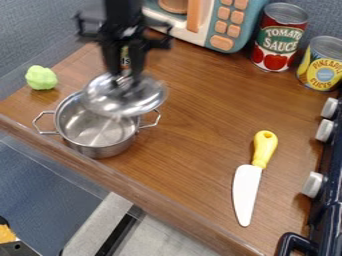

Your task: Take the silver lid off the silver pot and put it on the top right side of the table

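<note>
Lid (139, 103) pinched by hand (123, 81), held above far side of pot (100, 150). From there, top right of bench (200, 115) is reached rightward, toward red can (279, 37).

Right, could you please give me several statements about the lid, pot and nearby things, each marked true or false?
1. The silver lid is off the silver pot, held by the gripper. True.
2. The green lump is inside the pot. False: the green lump lies on the table, beside the pot.
3. The knife has a yellow handle. True.
4. The red can lies on its side. False: the red can stands upright.
</note>
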Robot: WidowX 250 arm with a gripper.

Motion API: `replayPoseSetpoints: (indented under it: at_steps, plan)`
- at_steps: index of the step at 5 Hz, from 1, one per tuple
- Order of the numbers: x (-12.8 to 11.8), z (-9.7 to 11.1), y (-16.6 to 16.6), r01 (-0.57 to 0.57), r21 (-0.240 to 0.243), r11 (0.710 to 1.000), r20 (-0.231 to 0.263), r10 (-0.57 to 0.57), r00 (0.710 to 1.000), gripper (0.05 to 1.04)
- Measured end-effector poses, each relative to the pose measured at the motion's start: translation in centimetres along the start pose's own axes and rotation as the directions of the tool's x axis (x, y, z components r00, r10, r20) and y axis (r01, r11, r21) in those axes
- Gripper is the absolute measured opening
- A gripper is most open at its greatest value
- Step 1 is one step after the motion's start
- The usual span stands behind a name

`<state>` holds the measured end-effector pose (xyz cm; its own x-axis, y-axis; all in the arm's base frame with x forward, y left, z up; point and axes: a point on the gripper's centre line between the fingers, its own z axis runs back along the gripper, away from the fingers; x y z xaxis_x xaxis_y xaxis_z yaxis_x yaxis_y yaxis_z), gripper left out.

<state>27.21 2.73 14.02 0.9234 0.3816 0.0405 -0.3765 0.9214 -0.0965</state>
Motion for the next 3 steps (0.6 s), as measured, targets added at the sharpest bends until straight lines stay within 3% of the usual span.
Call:
replayPoseSetpoints:
  at_steps: [1,3]
  plan:
    - [1.6,2.1,-3.1,0.001,-0.038,0.999,0.054,0.001,0.999,0.267]
    - [5.2,-0.9,-10.1,0.056,-0.051,0.997,0.058,-0.053,0.997,0.267]
